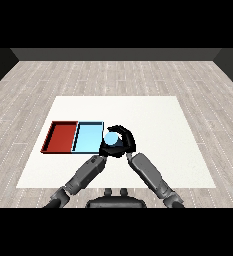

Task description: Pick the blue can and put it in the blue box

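The blue can (111, 138) shows as a pale blue round top just right of the light blue tray (88, 138), close to that tray's right rim. My right hand (126, 142) is curled round the can, with its fingers arching over the far side and its thumb on the near side. My left hand (104, 150) sits right beside the can at its near left, pressed up against the right hand. Most of the can's body is hidden by the two hands, so I cannot tell whether it rests on the table or is lifted.
The red tray (59, 137) lies to the left of the blue tray, sharing a wall with it. Both trays sit on the white table (158, 125), whose near edge runs beneath my forearms.
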You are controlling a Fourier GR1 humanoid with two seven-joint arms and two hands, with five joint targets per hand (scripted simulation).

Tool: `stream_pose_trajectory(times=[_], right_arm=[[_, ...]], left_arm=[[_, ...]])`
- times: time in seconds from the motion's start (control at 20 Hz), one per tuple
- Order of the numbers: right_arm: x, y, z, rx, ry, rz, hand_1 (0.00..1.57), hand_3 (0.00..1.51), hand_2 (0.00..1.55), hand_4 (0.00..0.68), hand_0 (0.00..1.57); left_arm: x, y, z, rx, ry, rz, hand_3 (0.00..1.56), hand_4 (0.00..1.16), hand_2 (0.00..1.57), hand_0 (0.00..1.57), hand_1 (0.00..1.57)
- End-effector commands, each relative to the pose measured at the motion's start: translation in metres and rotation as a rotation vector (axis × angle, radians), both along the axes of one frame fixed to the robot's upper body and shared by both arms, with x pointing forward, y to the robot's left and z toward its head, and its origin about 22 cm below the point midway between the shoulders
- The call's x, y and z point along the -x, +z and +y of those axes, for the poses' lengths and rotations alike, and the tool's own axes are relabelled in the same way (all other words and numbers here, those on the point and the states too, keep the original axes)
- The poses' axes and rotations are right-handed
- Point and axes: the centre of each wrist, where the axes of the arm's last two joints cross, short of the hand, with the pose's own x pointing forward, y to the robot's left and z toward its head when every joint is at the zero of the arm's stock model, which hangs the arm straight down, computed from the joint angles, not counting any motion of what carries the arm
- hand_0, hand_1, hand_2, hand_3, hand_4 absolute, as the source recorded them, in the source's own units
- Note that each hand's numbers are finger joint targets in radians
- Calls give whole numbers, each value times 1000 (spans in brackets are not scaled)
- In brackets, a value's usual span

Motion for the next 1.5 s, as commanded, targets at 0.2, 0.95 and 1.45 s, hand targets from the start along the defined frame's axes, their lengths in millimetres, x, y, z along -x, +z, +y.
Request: stream_pose_trajectory(times=[0.2,0.95,1.45], right_arm=[[15,3,1,49,26,13,0,0,0,0,0],[11,15,-95,-209,-148,-93,0,0,0,0,0],[27,-10,-150,-268,-260,-54,0,0,0,0,0]], left_arm=[[1,-7,-4,20,7,-36,1535,1122,1571,1571,1571],[-20,8,14,-91,131,-59,1530,1150,1571,1571,1571],[-66,38,107,-335,310,-18,1515,1146,1571,1571,1571]])
